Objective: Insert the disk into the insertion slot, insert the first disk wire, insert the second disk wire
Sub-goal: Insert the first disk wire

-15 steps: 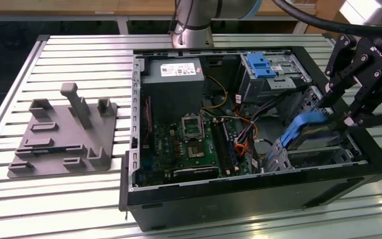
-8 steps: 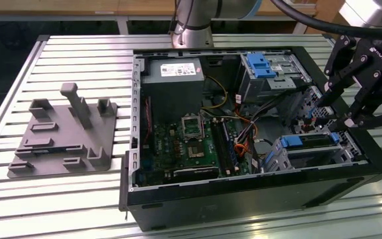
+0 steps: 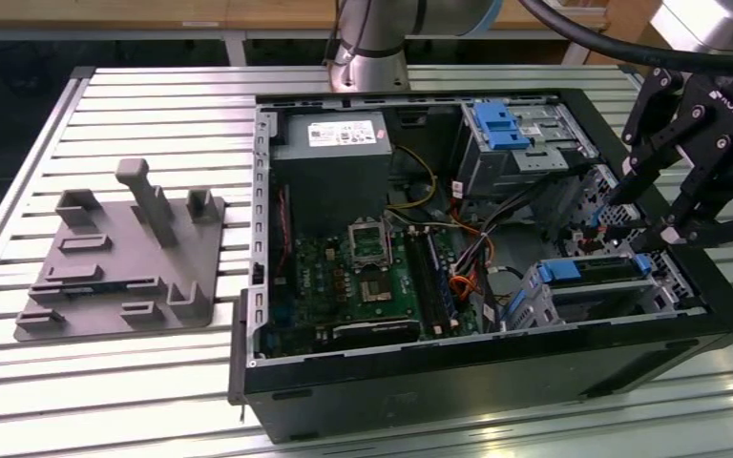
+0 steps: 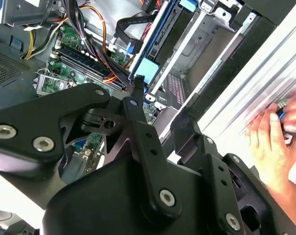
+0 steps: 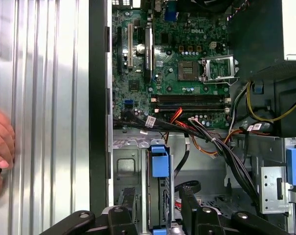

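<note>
My end effector (image 3: pixel 644 221) hangs released, holding nothing, just above the disk (image 3: pixel 592 271), which looks seated in the insertion slot (image 3: pixel 602 303) inside the computer case (image 3: pixel 469 386); I judge step one done, both wires unconfirmed.

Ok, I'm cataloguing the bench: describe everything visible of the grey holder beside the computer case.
The grey holder is a matte, plastic-looking flat plate with several upright posts, one taller than the rest, and low slotted blocks. It lies flat on the slatted metal table, to the exterior view's left of the open computer case.
</note>
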Available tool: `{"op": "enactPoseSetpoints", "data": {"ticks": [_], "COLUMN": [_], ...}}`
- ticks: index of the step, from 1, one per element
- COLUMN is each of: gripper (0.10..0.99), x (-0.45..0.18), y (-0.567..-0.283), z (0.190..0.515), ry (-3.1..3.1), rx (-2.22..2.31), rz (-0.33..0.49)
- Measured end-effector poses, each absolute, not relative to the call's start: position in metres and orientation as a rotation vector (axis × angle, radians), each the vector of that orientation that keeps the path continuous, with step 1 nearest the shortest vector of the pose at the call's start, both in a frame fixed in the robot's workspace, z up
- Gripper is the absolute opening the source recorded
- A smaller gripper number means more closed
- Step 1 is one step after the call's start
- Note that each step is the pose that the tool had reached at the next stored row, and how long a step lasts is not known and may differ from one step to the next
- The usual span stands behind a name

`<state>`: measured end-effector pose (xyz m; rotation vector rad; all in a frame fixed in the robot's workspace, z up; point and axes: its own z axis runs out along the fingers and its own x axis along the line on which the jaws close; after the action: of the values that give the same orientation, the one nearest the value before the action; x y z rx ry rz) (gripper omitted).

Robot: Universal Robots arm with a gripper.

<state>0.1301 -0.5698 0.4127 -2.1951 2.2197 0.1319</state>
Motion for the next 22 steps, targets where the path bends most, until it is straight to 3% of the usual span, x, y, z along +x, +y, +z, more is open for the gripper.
{"op": "enactPoseSetpoints", "data": {"ticks": [22], "gripper": [0.498], "x": [0.17], "y": [-0.56], "z": [0.412], "ry": [2.221], "rx": [-2.201], "rz": [0.14]}}
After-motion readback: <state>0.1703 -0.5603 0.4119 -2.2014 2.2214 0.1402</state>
